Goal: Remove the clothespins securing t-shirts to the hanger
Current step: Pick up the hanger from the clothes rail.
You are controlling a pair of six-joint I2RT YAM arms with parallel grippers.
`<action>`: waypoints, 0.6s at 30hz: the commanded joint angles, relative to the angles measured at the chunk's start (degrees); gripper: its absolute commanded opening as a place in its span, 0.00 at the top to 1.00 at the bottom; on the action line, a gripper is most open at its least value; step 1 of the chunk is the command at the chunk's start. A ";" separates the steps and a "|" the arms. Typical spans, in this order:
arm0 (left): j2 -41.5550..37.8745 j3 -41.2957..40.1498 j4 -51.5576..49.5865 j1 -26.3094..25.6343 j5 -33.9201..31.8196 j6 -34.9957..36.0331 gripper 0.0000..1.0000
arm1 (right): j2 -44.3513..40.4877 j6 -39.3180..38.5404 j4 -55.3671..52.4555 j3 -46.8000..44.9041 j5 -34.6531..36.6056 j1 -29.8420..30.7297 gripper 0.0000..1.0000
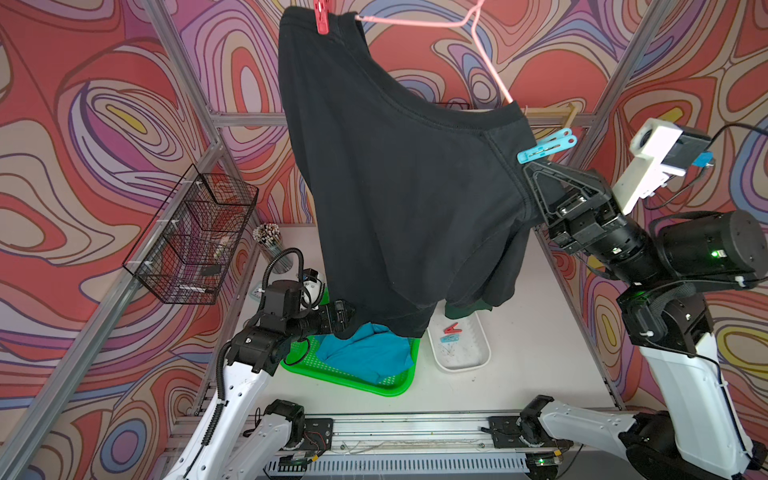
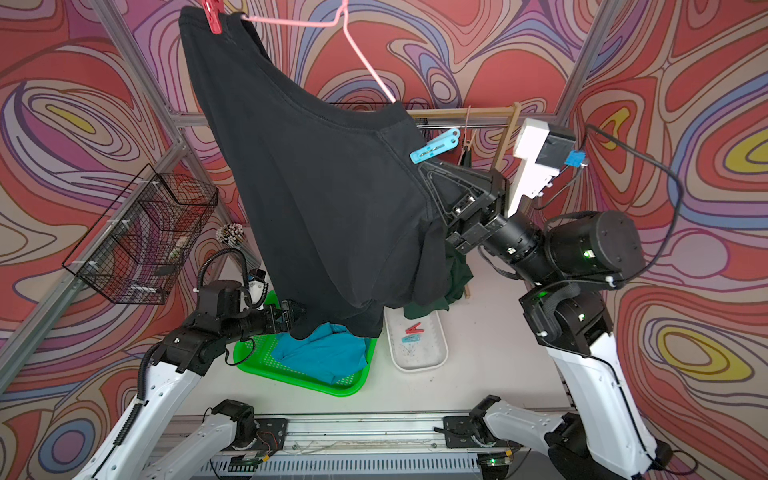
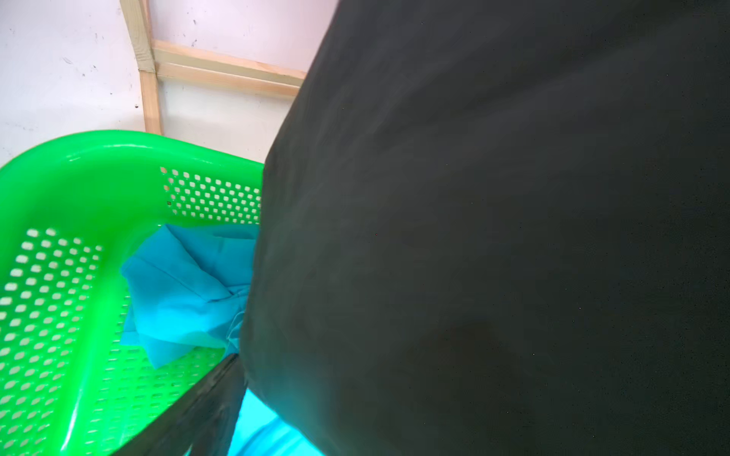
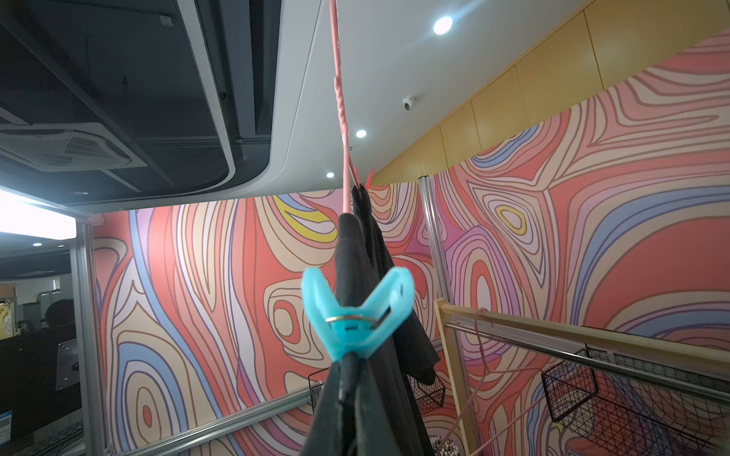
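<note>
My build: white link shells, black joint housings (green status LEDs lit), ribbed black cable conduit, white wrist-camera mount.
</note>
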 commanded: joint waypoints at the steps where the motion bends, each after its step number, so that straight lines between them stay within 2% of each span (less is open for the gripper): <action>1: -2.45 -0.70 -1.45 0.33 1.54 -1.08 0.00 | -1.20 1.15 3.93 -0.44 -0.70 -0.23 1.00; 18: -8.90 -0.46 -4.54 0.38 -0.57 -2.53 0.00 | -0.33 1.22 -6.03 -1.82 -8.56 -0.24 1.00</action>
